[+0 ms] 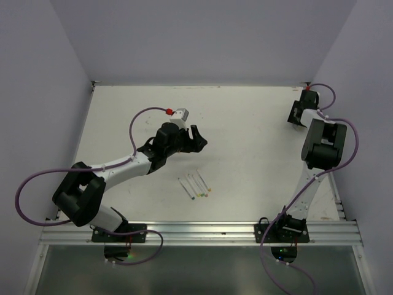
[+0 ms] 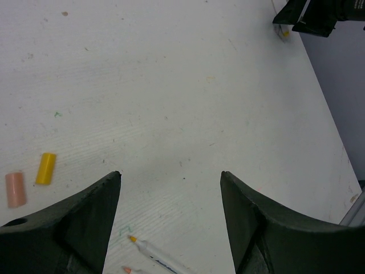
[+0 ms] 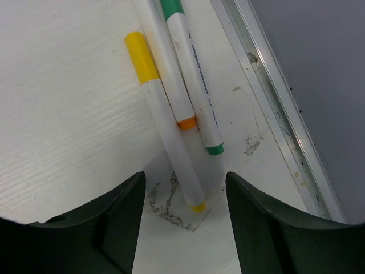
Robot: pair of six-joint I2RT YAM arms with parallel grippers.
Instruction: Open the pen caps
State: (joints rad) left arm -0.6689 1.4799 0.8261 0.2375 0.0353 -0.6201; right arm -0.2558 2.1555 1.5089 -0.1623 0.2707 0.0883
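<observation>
Both hands are wide open and empty: the left gripper [image 2: 171, 174] mid-tabletop [image 2: 171, 85], the right gripper [image 3: 185, 174] over pens [image 3: 169, 131] at its far right corner. Their pen caps [image 3: 141, 57] look light, stiff and slick, so we judge a pinch across the cap's sides best, with the barrel braced.

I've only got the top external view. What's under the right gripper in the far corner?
Observer: Three pens lie side by side in front of the open right gripper, next to the edge rail.
Operator: Caps on?
Observer: The yellow cap and green cap are on. The orange-ended pen runs out of frame at its cap end.
Operator: Anything loose near the left gripper?
Observer: Yes. A loose yellow cap and a pink cap lie on the table beside the left gripper.
</observation>
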